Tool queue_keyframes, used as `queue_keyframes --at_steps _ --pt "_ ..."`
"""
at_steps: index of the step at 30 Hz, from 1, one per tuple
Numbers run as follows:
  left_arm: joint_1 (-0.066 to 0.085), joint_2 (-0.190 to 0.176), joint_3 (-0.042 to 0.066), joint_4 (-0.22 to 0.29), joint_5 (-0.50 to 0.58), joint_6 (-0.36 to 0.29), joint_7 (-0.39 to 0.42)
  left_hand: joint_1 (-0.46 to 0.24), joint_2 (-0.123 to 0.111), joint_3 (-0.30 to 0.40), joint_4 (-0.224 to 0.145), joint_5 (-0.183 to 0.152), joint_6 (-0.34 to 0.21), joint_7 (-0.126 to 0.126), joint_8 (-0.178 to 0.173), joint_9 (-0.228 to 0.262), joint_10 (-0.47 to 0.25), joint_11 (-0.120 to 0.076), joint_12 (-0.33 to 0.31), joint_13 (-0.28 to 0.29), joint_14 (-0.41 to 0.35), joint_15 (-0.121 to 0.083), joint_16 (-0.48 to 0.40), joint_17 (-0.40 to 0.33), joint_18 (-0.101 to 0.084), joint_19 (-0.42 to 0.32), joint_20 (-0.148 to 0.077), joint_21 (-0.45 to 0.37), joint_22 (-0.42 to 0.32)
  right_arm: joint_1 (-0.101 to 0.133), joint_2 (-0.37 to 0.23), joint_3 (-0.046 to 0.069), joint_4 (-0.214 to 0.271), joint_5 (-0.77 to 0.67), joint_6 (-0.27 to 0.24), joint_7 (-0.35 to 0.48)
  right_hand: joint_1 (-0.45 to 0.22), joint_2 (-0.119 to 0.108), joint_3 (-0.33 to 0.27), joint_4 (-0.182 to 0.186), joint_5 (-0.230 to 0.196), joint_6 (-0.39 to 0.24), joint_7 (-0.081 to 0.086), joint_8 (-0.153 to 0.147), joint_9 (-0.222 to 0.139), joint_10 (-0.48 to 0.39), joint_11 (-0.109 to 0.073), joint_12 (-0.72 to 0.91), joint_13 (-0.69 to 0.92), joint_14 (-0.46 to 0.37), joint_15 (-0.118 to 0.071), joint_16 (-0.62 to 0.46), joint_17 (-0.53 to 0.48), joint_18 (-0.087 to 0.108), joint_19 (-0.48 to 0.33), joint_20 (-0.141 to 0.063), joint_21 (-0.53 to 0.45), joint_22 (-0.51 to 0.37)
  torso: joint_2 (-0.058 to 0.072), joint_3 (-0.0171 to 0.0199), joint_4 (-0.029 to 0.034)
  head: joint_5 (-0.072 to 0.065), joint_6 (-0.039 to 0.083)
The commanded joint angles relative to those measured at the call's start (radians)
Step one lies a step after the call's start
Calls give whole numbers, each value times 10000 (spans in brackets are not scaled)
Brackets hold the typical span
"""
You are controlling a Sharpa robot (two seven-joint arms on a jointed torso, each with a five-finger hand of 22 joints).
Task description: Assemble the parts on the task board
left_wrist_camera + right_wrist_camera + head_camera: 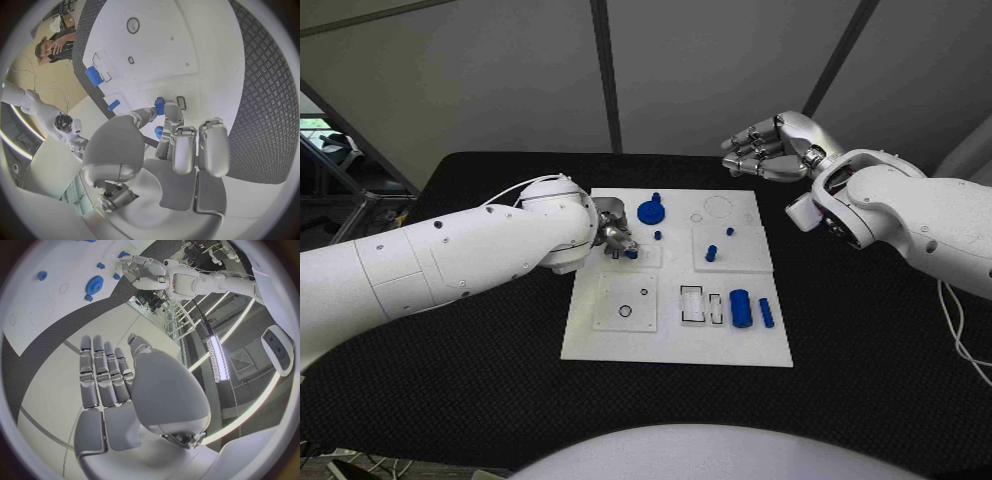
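Task board [678, 345]: a small blue peg [159, 106] is pinched by the left hand [615, 238]; nothing is held by the raised right hand [769, 148], its fingers loosely spread.

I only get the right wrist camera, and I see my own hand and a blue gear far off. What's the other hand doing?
Observer: The left hand is down at the task board, pinching a small blue part between its fingertips.
Operator: Are there more blue pieces near the robot?
Observer: Yes. In the head view a fat blue cylinder lies beside a thinner blue cylinder near the board's near right corner.
Operator: Is my hand over the board?
Observer: It doesn't look so. The head view shows the right hand past the board's far right corner, holding nothing.
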Motion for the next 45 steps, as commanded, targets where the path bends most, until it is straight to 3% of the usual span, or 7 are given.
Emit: queue_keyframes --at_steps 1,5,9,15,35,45 --pt "-27 0 -24 -33 -57 128 -48 -317 -145 1313 -1361 55 29 -151 117 85 359 -260 122 64 822 -82 -4 1972 -879 333 -67 70 682 16 -7 9 16 -25 -21 -15 -65 40 -2 -25 73 15 98 12 14 -62 1 38 -15 3 33 22 -18 45 70 36 -44 -16 8 -1 4 -20 -23" --pt "-27 10 -24 -72 -54 149 -36 -602 -216 960 -1149 43 54 -219 164 117 404 -310 186 93 823 -116 -4 1975 -886 346 -99 88 724 17 -15 9 26 -25 -32 -57 -46 59 19 -44 86 18 97 13 14 -67 0 43 -17 3 30 28 -30 47 82 34 -56 -25 2 5 -4 -19 -50" --pt "-26 29 -24 -122 -38 125 -30 -1011 -269 170 -763 -10 169 -269 172 93 441 -336 318 175 824 -149 -6 1976 -891 355 -124 92 751 17 -25 8 31 -25 -30 -93 -40 66 27 -51 92 17 98 12 13 -71 0 44 -18 1 29 29 -35 47 87 33 -62 -29 3 6 -6 -25 -56" --pt "-25 68 -23 -208 33 97 -24 -1072 -129 -810 -462 -6 243 -266 88 5 393 -339 399 206 826 -160 -6 1982 -895 367 -148 99 793 17 -34 8 37 -25 -29 -113 -30 76 41 -64 108 14 100 10 11 -82 2 43 -20 -6 31 30 -45 46 93 32 -73 -36 1 3 -13 -37 -76" --pt "-23 164 -20 -338 69 124 -16 -1040 78 -2186 28 -9 406 -275 -3 -111 434 -340 593 336 828 -160 -8 1987 -925 423 -148 183 962 16 -22 8 -8 -25 -93 -80 -8 89 93 -109 234 22 105 12 10 -95 4 57 -23 -9 29 48 -86 45 129 26 -117 -64 3 -1 1 -47 -127" --pt "-21 236 -18 -416 117 174 -41 -1158 335 -2815 507 5 479 -280 -32 -157 485 -341 712 429 830 -158 -8 1992 -949 466 -145 256 1085 16 5 8 -22 -25 -60 -76 -14 87 97 -111 257 23 106 12 10 -96 5 60 -23 -9 29 51 -92 44 135 26 -124 -68 1 -3 -7 -49 -140"
